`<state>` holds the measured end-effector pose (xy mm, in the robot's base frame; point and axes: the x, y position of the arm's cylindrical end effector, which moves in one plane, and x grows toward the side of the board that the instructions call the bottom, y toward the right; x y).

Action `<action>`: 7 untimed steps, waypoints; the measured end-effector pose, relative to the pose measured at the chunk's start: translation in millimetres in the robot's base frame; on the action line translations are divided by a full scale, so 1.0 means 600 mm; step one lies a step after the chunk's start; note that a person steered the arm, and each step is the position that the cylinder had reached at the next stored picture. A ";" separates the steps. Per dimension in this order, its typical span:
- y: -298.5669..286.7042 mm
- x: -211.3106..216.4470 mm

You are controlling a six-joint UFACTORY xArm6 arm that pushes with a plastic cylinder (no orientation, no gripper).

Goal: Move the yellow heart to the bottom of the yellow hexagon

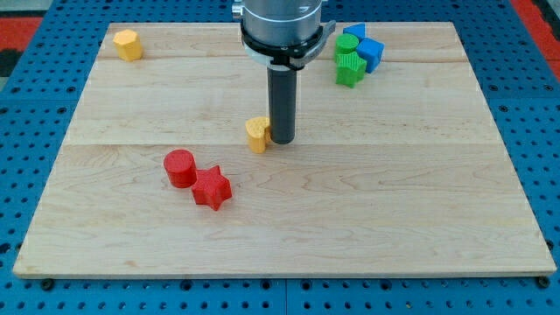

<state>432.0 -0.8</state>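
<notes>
My tip (pixel 283 140) sits on the pale wooden board (pixel 394 219) touching the right side of the small yellow heart block (pixel 257 134), near board centre. No fingers on this rod, nothing grasped. Yellow hexagon block (pixel 128 44) is well apart at the view's top left. Red cylinder (pixel 180 168) touches red star (pixel 211 188) lower left. Green blocks (pixel 349 63) and blue blocks (pixel 366 48) cluster top right.
</notes>
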 end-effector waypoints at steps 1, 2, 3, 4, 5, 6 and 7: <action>-0.021 -0.001; -0.142 -0.001; -0.234 -0.038; -0.329 -0.090; -0.345 -0.083; -0.331 -0.049; -0.394 -0.047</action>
<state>403.7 -237.2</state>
